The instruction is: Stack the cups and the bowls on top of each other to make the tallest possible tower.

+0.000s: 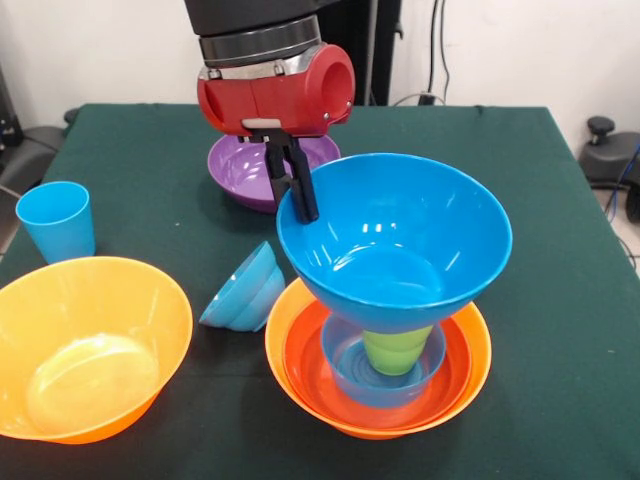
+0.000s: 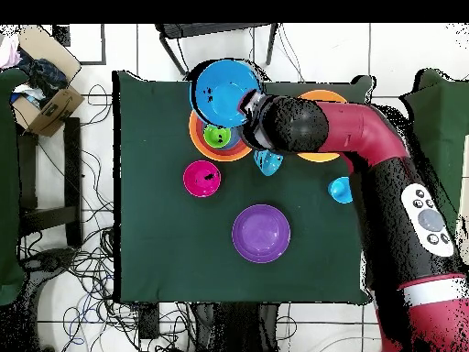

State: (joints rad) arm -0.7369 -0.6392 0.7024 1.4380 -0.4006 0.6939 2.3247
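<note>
My gripper (image 1: pixel 297 205) is shut on the left rim of a big blue bowl (image 1: pixel 395 240), one finger inside and one outside. This bowl sits slightly tilted over the tower, its base in the air, nearer the front camera than a lime green cup (image 1: pixel 397 352). The cup stands in a small blue bowl (image 1: pixel 345 365), nested in a red-orange bowl (image 1: pixel 305 350) inside a big orange bowl (image 1: pixel 280 375). In the overhead view the big blue bowl (image 2: pixel 218 90) covers part of the tower (image 2: pixel 197 137). The bowl does not rest on the cup.
A second big orange bowl (image 1: pixel 85 345) sits front left, with a light blue cup (image 1: pixel 57 220) behind it. Beside the tower a small blue bowl (image 1: pixel 243 290) lies tipped over. A purple bowl (image 1: pixel 240 170) stands behind the gripper, and a pink-red bowl (image 2: pixel 201 178) shows from overhead.
</note>
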